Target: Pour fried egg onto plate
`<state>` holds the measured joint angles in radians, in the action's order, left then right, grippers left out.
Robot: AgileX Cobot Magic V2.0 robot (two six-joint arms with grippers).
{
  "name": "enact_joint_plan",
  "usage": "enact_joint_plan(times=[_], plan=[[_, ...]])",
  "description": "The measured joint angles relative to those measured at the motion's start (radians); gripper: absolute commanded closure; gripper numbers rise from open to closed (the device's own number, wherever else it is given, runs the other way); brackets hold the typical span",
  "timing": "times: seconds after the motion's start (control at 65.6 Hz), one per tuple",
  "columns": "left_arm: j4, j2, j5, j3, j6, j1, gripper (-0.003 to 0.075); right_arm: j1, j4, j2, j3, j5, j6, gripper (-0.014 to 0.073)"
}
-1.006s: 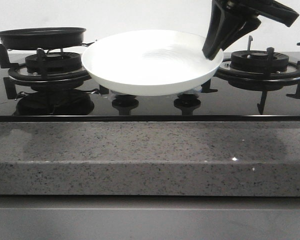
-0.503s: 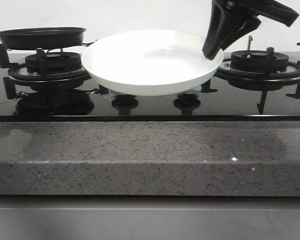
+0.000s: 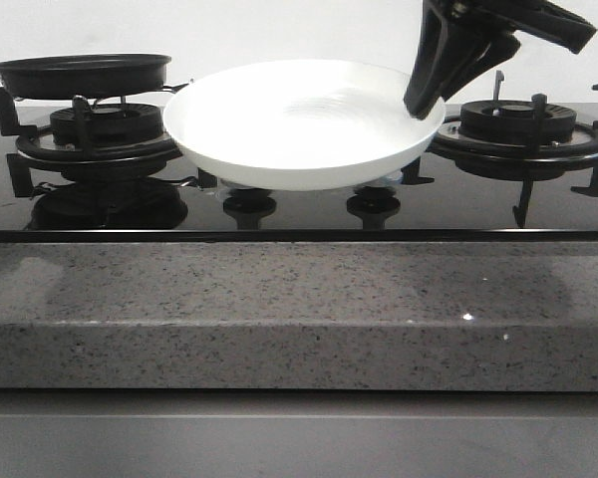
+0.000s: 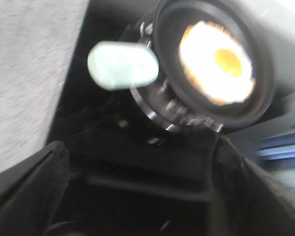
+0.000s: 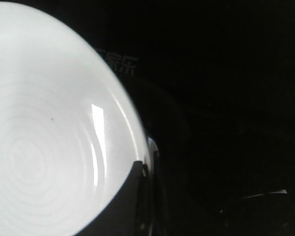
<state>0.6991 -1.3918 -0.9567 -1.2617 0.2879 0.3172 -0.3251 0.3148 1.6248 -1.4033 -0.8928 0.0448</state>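
The front view shows the round, shallow, glossy white plate point(image 3: 304, 121) held up above the middle of the black glass stove top point(image 3: 299, 204), its right rim pinched by the black right hand point(image 3: 426, 100) that comes down from the upper right of the frame. In the upper left of that view the black round frying pan point(image 3: 80, 74) sits on the left burner's black iron grate point(image 3: 90, 139), seen edge-on, so what lies in it is hidden. The left wrist view looks down into the same pan point(image 4: 214, 69) and shows the flat, roughly round white fried egg point(image 4: 216, 61) with its yellow yolk and browned edges lying inside it, right of centre in the upper part of the frame. The pan's pale green rounded handle point(image 4: 123, 65) sticks out toward the left of that frame. This view is blurred. The left hand point(image 4: 137, 196) shows only as two dark fingers at the lower corners, set wide apart with nothing between them and well clear of the handle. The right wrist view fills its left half with the plate's ringed white inside point(image 5: 44, 137), and one dark finger point(image 5: 125, 201) lies over the rim at the bottom, clamped on it. The speckled grey stone table point(image 3: 299, 309) runs across the front of the stove
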Motion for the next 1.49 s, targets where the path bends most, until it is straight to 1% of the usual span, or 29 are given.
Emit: enact_joint_plan(times=[0.091,0.168,0.366,0.655,0.96,1.082,1.311,1.494], plan=[[0.110,-0.063,0.000,-0.001,0.047,0.036,0.0134,0.000,0.000,0.000,0.000,0.000,0.000,0.0690],[0.170,-0.113,0.000,-0.001,0.085,0.049,0.0134,0.000,0.000,0.000,0.000,0.000,0.000,0.0690],[0.266,-0.243,-0.029,-0.048,0.127,0.052,0.0134,0.000,-0.001,0.000,0.000,0.000,0.000,0.0690],[0.378,-0.399,-0.145,-0.167,0.154,0.052,0.0134,0.000,-0.001,0.000,0.000,0.000,0.000,0.0690],[0.494,-0.430,-0.205,-0.176,0.197,0.052,0.0134,0.000,-0.002,0.000,0.000,-0.002,-0.002,0.0690],[0.505,-0.432,-0.226,-0.176,0.199,0.061,0.0134,0.000,-0.002,0.000,0.000,-0.002,-0.002,0.0690],[0.510,-0.434,-0.240,-0.176,0.205,0.112,0.0134,0.000,-0.002,0.000,0.000,-0.002,-0.002,0.0690],[0.549,-0.452,-0.242,-0.176,0.219,0.118,0.0134,0.000,-0.002,0.000,0.000,-0.002,-0.002,0.0690]])
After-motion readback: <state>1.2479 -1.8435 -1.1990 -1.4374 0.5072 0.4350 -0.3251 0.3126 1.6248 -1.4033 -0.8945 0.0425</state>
